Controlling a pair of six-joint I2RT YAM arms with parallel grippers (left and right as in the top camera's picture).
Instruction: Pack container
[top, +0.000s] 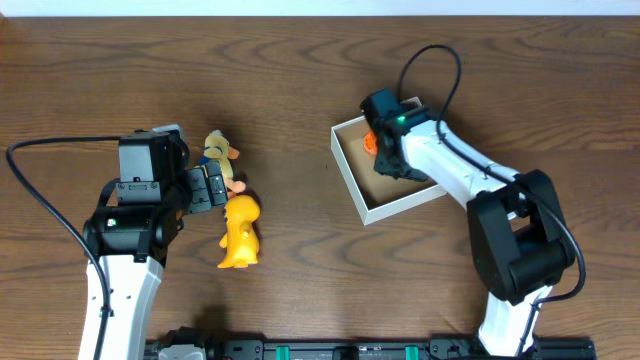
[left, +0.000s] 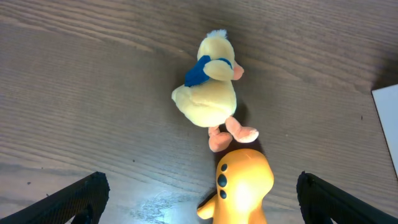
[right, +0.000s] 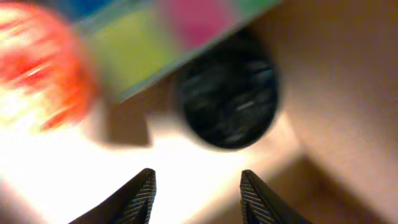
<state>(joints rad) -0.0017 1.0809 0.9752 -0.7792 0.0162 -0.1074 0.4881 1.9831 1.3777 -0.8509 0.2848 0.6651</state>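
The container (top: 349, 172), a shallow white-walled box with a brown floor (right: 336, 93), lies right of centre. My right gripper (top: 384, 152) reaches down into it. In the blurred right wrist view its jaws (right: 198, 186) stand apart with nothing between them, just short of a round black object (right: 227, 102), an orange toy (right: 37, 62) and a coloured block (right: 161, 37). My left gripper (top: 207, 187) is wide open beside a pale yellow plush duck (left: 208, 93) and an orange-yellow toy (left: 239, 186), whose head lies well below the fingers (left: 81, 199), untouched.
Both toys (top: 240, 232) lie on the wooden table left of the container, the plush duck (top: 220, 155) farther back. A corner of the container (left: 388, 118) shows at the right edge of the left wrist view. Cables trail from both arms.
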